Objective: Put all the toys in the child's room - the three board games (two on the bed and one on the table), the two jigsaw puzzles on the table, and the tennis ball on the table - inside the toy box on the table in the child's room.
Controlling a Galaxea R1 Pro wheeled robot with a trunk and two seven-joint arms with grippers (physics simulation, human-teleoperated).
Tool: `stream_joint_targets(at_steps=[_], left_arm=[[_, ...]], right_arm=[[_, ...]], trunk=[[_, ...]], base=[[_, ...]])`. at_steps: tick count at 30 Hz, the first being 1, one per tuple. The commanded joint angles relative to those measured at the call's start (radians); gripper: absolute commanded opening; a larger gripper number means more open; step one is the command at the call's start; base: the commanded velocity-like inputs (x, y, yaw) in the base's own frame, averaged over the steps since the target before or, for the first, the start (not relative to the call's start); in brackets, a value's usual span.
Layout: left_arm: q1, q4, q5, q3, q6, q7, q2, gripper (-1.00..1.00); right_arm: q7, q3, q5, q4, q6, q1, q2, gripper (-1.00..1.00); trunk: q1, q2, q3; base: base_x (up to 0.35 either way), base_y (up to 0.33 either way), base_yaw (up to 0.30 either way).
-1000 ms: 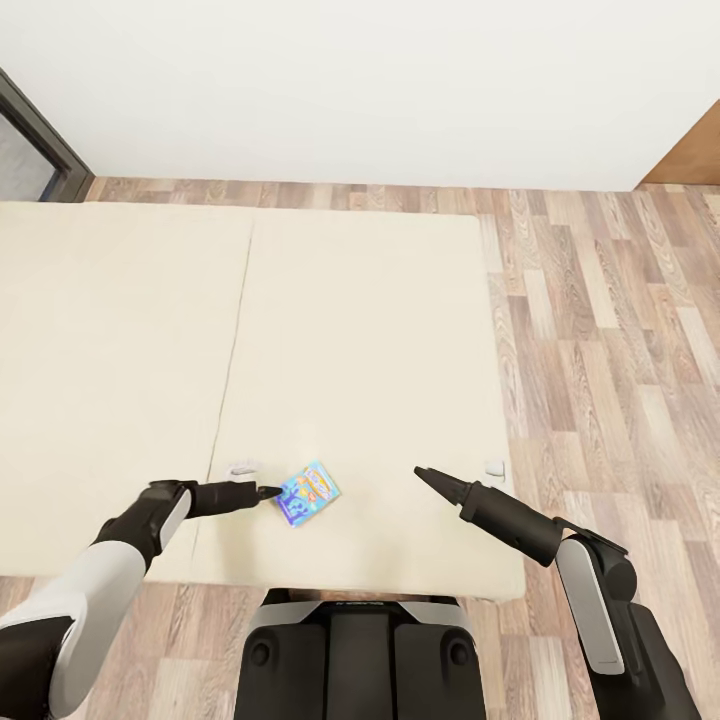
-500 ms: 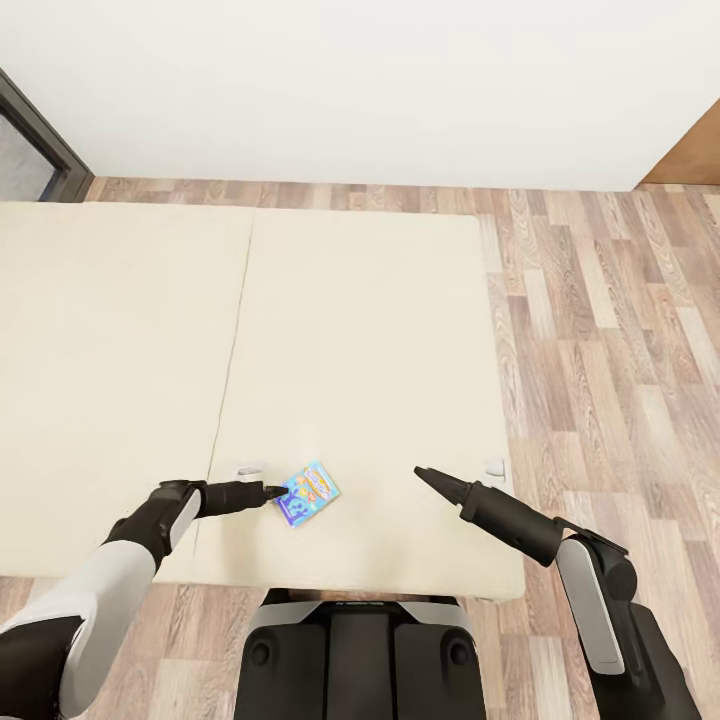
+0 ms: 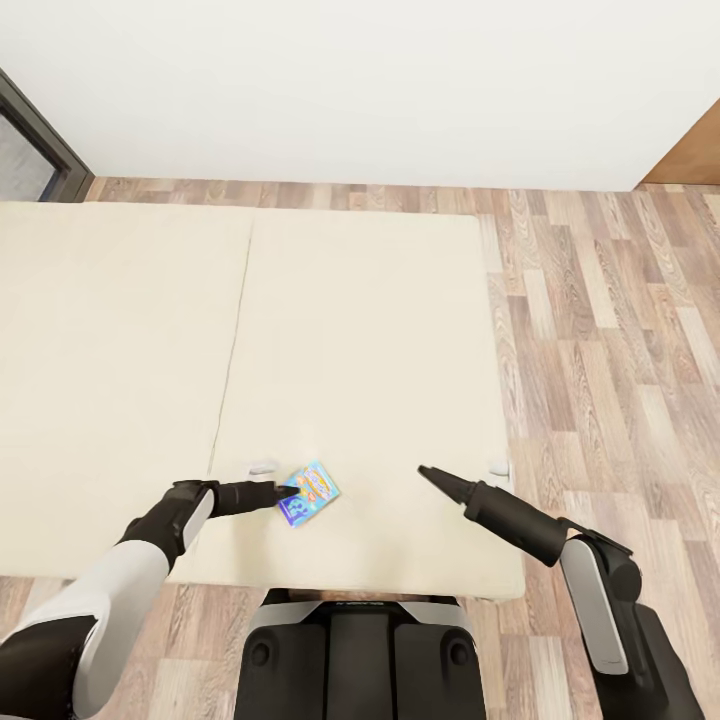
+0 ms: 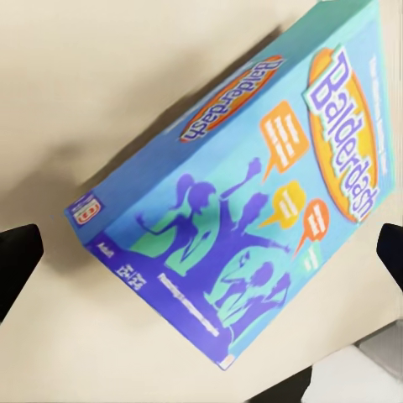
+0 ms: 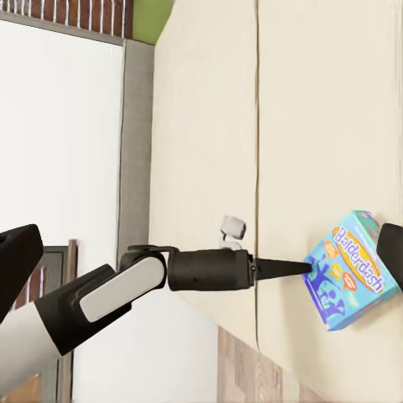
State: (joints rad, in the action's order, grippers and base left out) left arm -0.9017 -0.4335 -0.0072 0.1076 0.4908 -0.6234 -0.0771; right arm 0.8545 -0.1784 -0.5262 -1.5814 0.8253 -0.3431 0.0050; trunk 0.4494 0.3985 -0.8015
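One board game [image 3: 312, 491], a blue box with purple figures and purple lettering, lies flat near the front edge of the cream bed [image 3: 360, 330]. My left gripper [image 3: 288, 490] is open and pointing down at the mattress, its tip at the box's left edge. In the left wrist view the board game [image 4: 252, 201] spreads wide between the dark fingertips [image 4: 17, 260]. My right gripper [image 3: 425, 471] hovers open over the bed to the right of the box, well apart from it. The right wrist view looks across at the left gripper [image 5: 306, 269] touching the board game [image 5: 348, 273].
Two small white tabs [image 3: 260, 466] [image 3: 497, 467] seen over the mattress near the front are parts of my grippers. Wooden floor [image 3: 610, 330] runs right of and behind the bed. A white wall is behind, a dark door frame [image 3: 35, 130] at far left, brown furniture [image 3: 690, 155] at far right.
My left arm has reached rightward, bringing its gripper tip up against the board game's edge. The right arm has shifted only slightly. The box has not moved.
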Motion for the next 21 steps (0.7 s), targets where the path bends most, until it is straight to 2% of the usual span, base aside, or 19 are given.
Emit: stream_joint_targets(at_steps=[1,14,21], left_arm=[[0.000,-0.001,-0.001,0.006,0.009,-0.004,0.004,1.00],[0.000,-0.005,0.000,0.006,0.010,-0.005,0.027,1.00],[0.000,-0.019,0.000,0.007,0.007,-0.004,0.038,1.00]], right_arm=[[0.003,-0.007,-0.001,0.000,0.005,0.000,0.000,1.00],[0.006,-0.034,-0.003,0.000,0.009,0.000,-0.005,1.00],[0.006,-0.035,-0.003,0.000,0.009,0.000,-0.005,1.00]], trunk=[[0.001,0.001,-0.001],[0.001,0.001,-0.001],[0.001,0.001,-0.001]], base=[[0.000,0.000,0.000],[0.000,-0.003,0.000],[0.000,-0.138,0.000]])
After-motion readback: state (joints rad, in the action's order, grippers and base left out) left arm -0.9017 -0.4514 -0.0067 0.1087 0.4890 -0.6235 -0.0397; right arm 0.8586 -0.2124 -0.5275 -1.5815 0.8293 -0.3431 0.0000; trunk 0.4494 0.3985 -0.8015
